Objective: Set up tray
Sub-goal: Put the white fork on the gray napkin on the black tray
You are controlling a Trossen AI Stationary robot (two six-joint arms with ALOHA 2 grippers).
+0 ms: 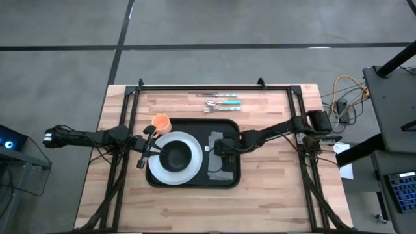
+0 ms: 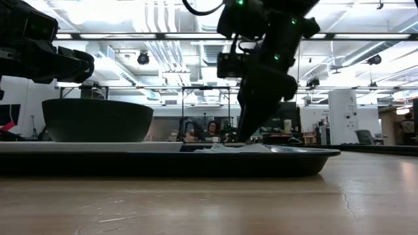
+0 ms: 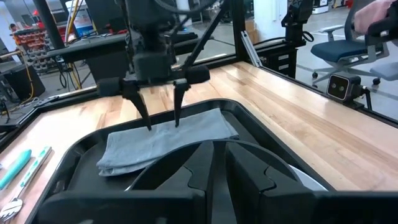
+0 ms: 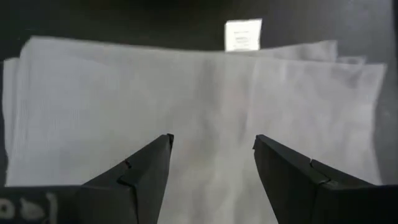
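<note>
The black tray (image 1: 195, 125) lies mid-table. On its left part sits a white plate (image 1: 192, 170) with a dark bowl (image 1: 174, 156) standing on it. A folded grey napkin (image 1: 221, 170) lies flat on the tray's right part. My right gripper (image 1: 216, 148) is open and points down at the napkin's far half. My left gripper (image 1: 155, 148) hovers at the bowl's left side. In the low view it (image 2: 78, 65) is above the bowl's rim (image 2: 98, 102). Its fingers (image 3: 199, 168) look shut and touch nothing. My right gripper (image 4: 212, 142) comes from above, pointing down, with its fingers apart. Both fingertips (image 3: 149, 126) stand on the napkin's top face (image 4: 211, 112), on its far half. The napkin (image 3: 186, 134) lies flat on the tray, and no cloth is between the fingers.
An orange cup (image 1: 161, 121) stands in the tray's far left corner. Teal-handled cutlery (image 1: 221, 102) lies near the table's far edge. Bare wood lies on the near side and to the right of the tray. The frame's dark struts run along both sides.
</note>
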